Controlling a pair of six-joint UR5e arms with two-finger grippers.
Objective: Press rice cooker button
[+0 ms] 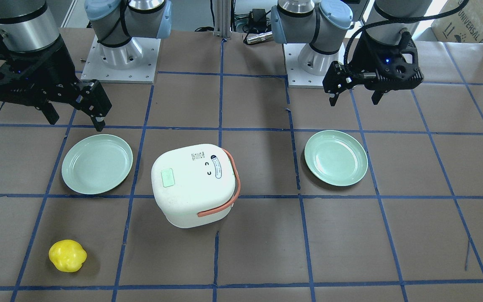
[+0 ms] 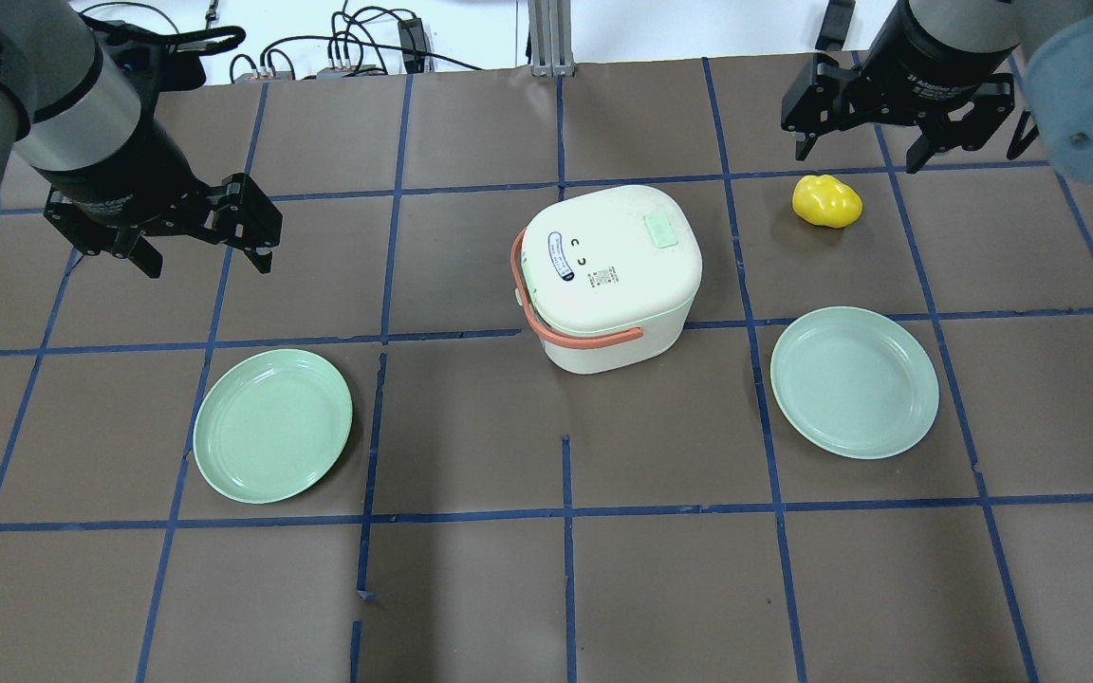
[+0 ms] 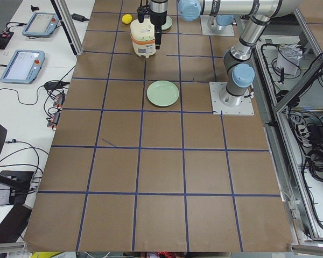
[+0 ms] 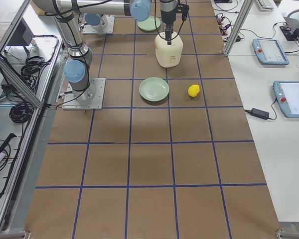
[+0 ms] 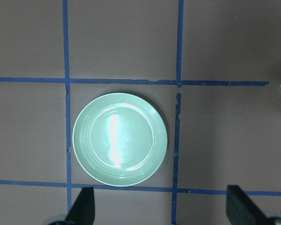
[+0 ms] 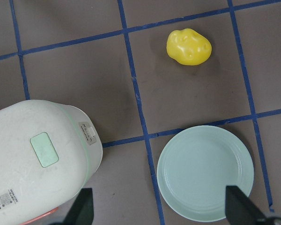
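The white rice cooker (image 2: 613, 275) with an orange handle stands mid-table, lid shut. A pale green button (image 2: 662, 230) sits on its lid; it also shows in the front view (image 1: 168, 177) and the right wrist view (image 6: 44, 149). A small white latch (image 6: 87, 132) is on the cooker's front rim. My left gripper (image 2: 205, 258) is open and empty, hovering left of the cooker. My right gripper (image 2: 860, 152) is open and empty, hovering beyond the cooker on its right, above the table near a yellow object. Neither gripper touches the cooker.
A yellow lumpy object (image 2: 826, 200) lies right of the cooker, near my right gripper. Two empty pale green plates lie on the brown, blue-taped table: one (image 2: 273, 424) on the left below my left gripper (image 5: 161, 211), one (image 2: 854, 381) on the right.
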